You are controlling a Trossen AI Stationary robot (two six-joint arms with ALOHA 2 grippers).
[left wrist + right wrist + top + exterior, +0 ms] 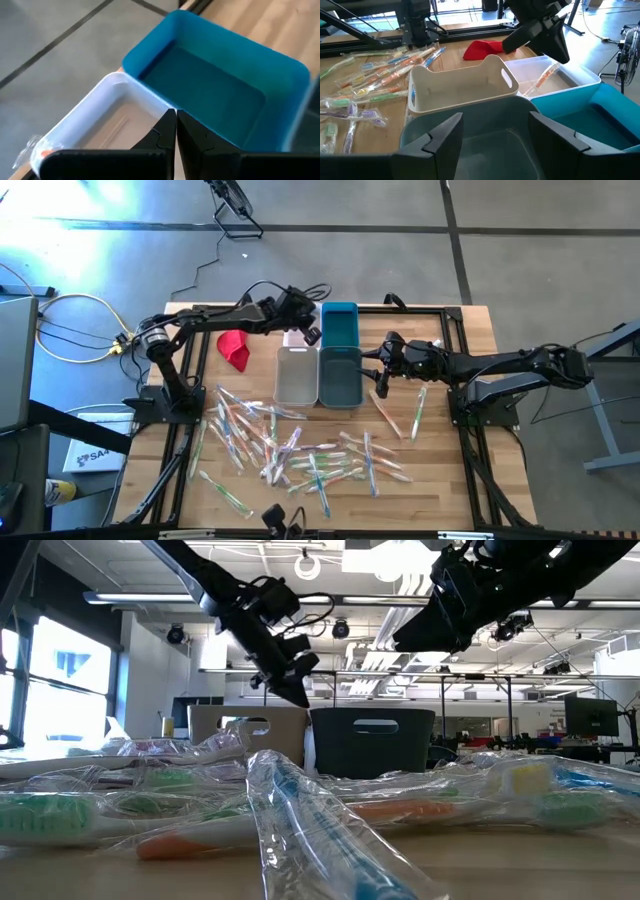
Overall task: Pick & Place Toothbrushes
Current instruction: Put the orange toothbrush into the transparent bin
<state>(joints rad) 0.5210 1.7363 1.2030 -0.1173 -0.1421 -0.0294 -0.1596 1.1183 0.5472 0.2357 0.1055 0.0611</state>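
Many wrapped toothbrushes (290, 450) lie scattered on the near half of the wooden table. One orange-handled toothbrush (542, 80) lies inside a low clear-white bin (560, 82) at the far side. My left gripper (175, 131) hangs shut and empty just above that bin, beside the bright blue bin (220, 85); the high view shows the left gripper (312, 337) there too. My right gripper (495, 145) stands open with nothing between its fingers, over the dark teal bin (340, 377).
A beige-grey bin with handle slots (295, 375) stands left of the dark teal bin. A red cloth (235, 347) lies at the far left of the table. Two toothbrushes (400, 412) lie apart under the right arm. Black frame rails run along the table's edges.
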